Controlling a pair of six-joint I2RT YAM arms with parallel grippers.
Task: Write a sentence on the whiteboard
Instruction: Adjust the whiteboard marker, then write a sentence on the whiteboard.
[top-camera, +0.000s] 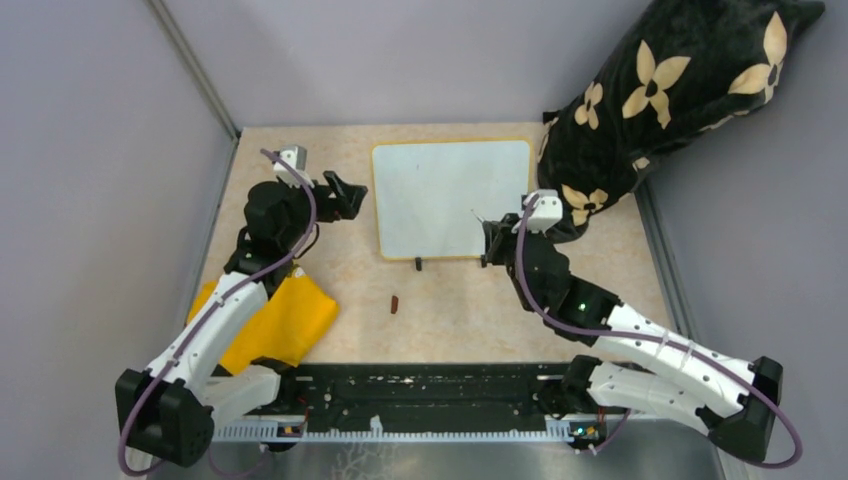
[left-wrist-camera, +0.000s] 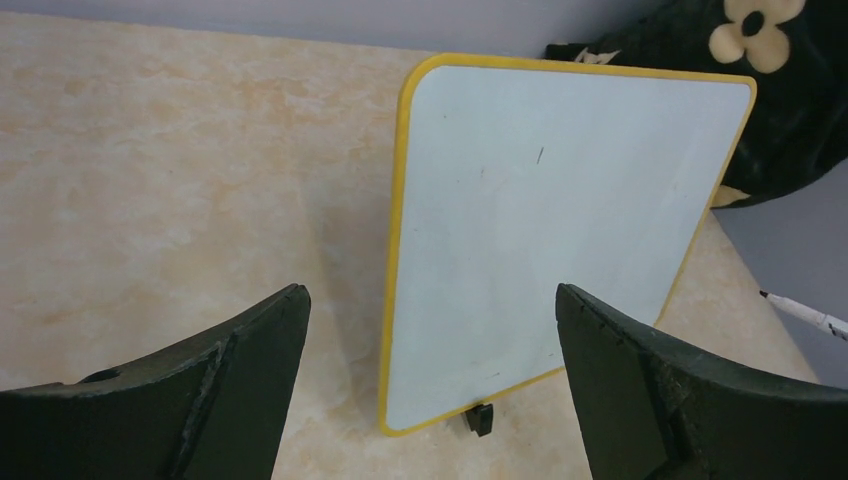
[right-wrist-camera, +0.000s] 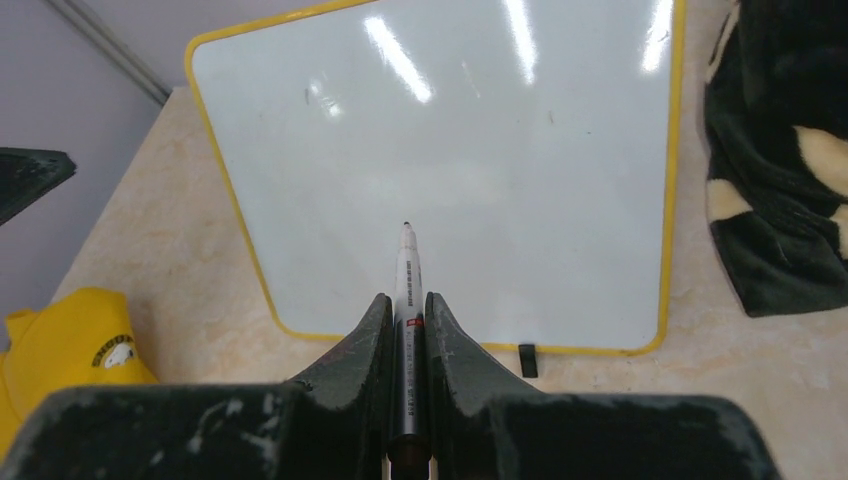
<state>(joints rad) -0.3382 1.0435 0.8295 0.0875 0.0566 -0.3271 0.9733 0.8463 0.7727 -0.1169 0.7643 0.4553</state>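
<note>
Toward 12 o'clock on the beige marbled table (top-camera: 440, 320) sits the small glossy whiteboard with a thin yellow frame (top-camera: 450, 200), with only tiny dark specks on its face. Left gripper (top-camera: 352, 195) is at the board's 9 o'clock, jaws spread wide. Right gripper (right-wrist-camera: 405, 305) is at its 5 o'clock, pinching a slim white marker pen (right-wrist-camera: 407, 275), tip over the board; can't tell if it touches. Yellow cloth (top-camera: 280, 320) lies at 8 o'clock.

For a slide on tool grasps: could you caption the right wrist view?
Right gripper, fingers shut on a white marker, tip pointing over the wordless yellow-framed whiteboard.
</note>
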